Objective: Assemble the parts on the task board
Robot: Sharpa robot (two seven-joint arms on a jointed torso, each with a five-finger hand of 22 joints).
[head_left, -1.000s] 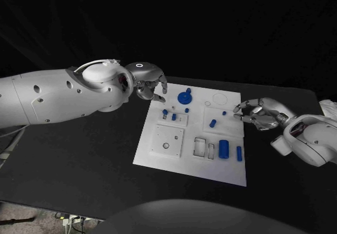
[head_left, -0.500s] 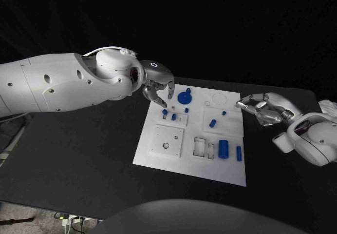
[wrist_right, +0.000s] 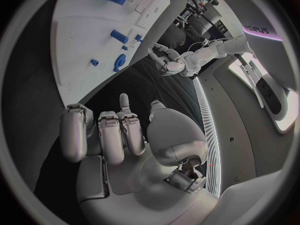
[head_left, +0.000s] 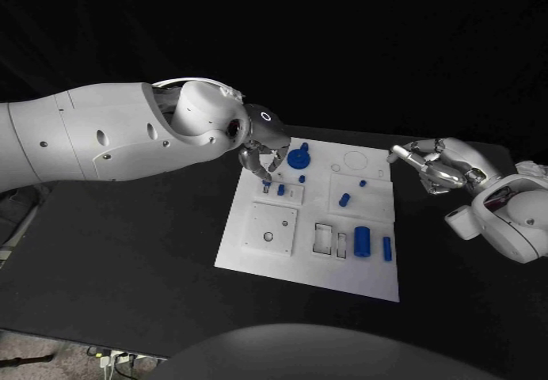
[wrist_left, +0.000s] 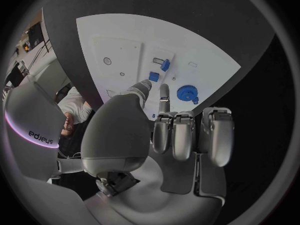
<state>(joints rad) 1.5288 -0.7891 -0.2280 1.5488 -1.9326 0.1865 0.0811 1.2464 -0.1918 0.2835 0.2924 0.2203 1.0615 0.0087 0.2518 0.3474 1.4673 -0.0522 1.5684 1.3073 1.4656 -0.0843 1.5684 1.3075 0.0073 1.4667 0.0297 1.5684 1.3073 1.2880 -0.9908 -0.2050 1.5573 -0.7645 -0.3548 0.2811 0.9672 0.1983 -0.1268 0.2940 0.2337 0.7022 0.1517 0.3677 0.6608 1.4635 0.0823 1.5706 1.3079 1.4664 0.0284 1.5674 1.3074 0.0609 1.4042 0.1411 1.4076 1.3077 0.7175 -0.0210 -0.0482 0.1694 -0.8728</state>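
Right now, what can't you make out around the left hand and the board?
- Head view: whether left hand fingertips touch the small blue part; the fingers cover it.
- Left wrist view: near side of the task board, hidden behind the hand.
- Head view: small holes by the blue gear, too small.

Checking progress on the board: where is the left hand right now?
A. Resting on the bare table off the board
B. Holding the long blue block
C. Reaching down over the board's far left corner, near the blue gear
C: the left hand points down over the task board beside the blue gear.
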